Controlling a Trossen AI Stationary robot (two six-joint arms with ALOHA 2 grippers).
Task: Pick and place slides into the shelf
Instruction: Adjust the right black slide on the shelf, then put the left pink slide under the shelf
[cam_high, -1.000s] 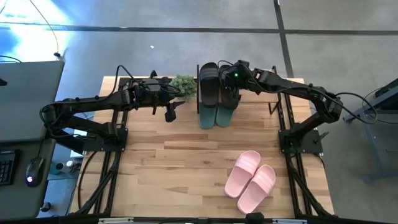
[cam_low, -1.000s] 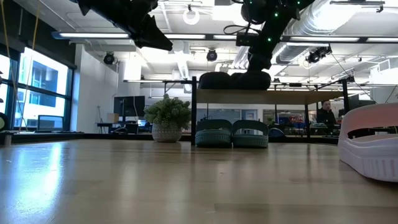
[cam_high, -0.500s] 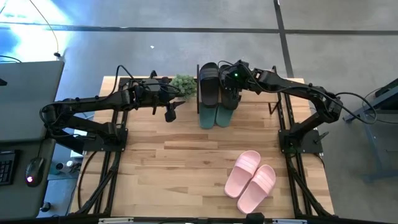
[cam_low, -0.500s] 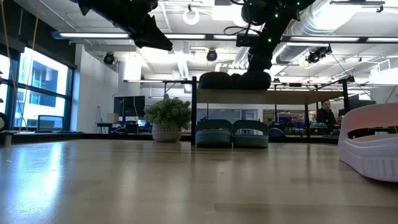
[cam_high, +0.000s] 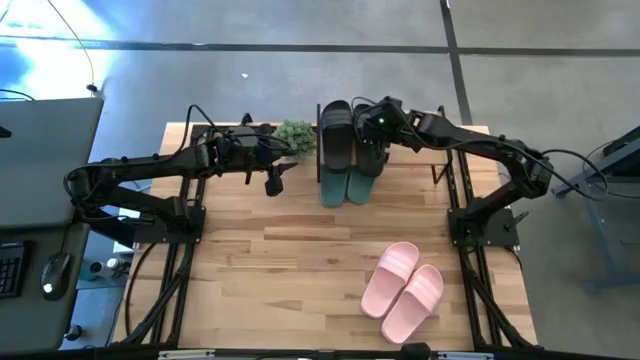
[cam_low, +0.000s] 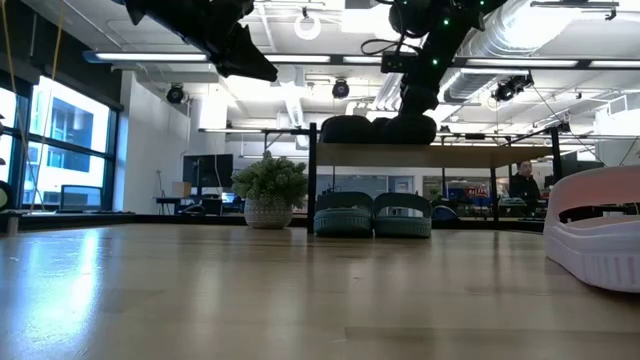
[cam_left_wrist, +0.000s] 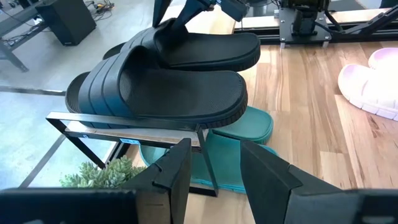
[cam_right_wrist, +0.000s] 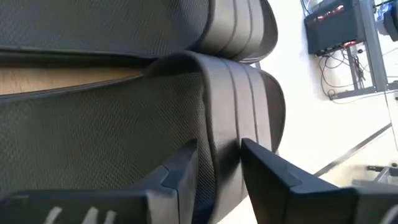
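Note:
The shelf (cam_low: 470, 156) stands at the table's far edge. Two black slides (cam_high: 335, 135) (cam_left_wrist: 168, 93) rest side by side, soles down, on its wooden plank. A teal pair (cam_high: 347, 187) sits on the table under it. The pink pair (cam_high: 403, 290) lies on the near right of the table. My right gripper (cam_right_wrist: 219, 163) is over the right-hand black slide (cam_right_wrist: 112, 118), open, with a finger on either side of its strap. My left gripper (cam_high: 273, 183) hangs open and holds nothing, to the left of the shelf and above the table. My right gripper comes down from above onto the right-hand black slide on the shelf top. Its fingers (cam_right_wrist: 180, 168) stand apart on either side of the strap's edge (cam_right_wrist: 217, 112). I cannot tell whether they touch the strap. The slide lies flat on the plank.
A small potted plant (cam_high: 295, 135) stands just left of the shelf, between it and my left gripper. The middle and near left of the wooden table (cam_high: 260, 260) are bare. Both arms' black frames run along the table's left and right sides.

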